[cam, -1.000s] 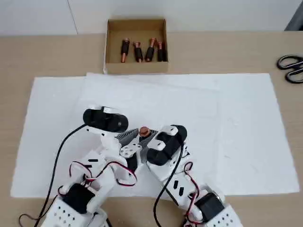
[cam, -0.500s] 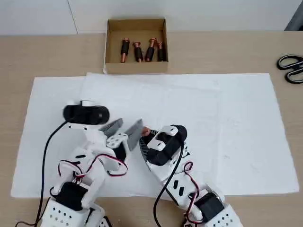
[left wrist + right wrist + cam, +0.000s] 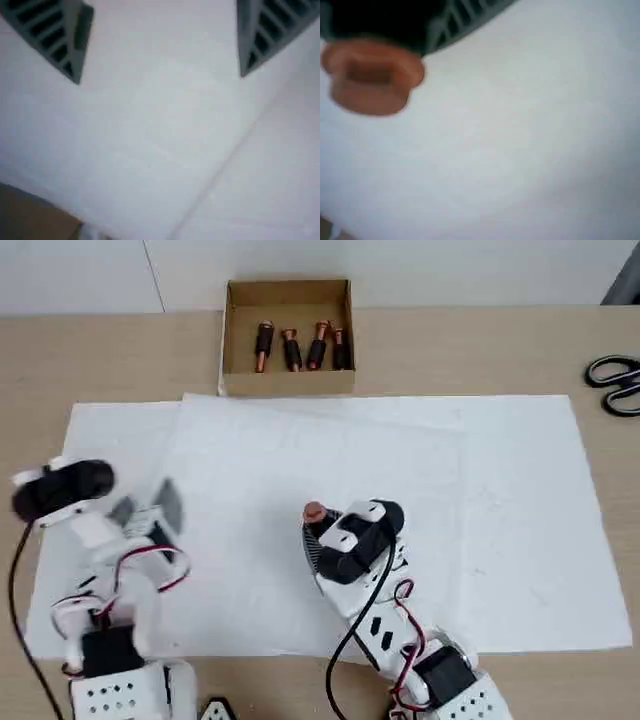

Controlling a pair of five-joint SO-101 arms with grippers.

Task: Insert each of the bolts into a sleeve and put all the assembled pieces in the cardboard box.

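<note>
DESK: What does the right gripper (image 3: 316,524) hold?

PHOTOGRAPHER: A bolt (image 3: 314,512), pinched between grey ribbed fingers (image 3: 465,17) above the middle of the white sheet (image 3: 480,490). Its rounded copper head faces up. From the wrist the head is a notched, flanged copper piece set against something black. Whether that is a sleeve or part of the gripper, I cannot tell.

DESK: And the left gripper (image 3: 147,507)?

PHOTOGRAPHER: Spread wide and holding nothing. Its two grey, wedge-shaped fingers (image 3: 55,30) have slatted faces. It hangs over the sheet's left part, well apart from the bolt.

DESK: The cardboard box (image 3: 288,292)?

PHOTOGRAPHER: Shallow, square, open-topped and plain brown, it sits just beyond the sheet's far edge. Four assembled pieces (image 3: 291,348) lie side by side inside, dark cylinders with copper ends.

DESK: Surface and room?

PHOTOGRAPHER: The sheet is matte and faintly creased, with one layer overlapping another. It lies on a pale wood-grain table (image 3: 120,350). Black-handled scissors (image 3: 615,385) rest at the table's right edge. A white panelled wall (image 3: 400,270) stands behind.
</note>
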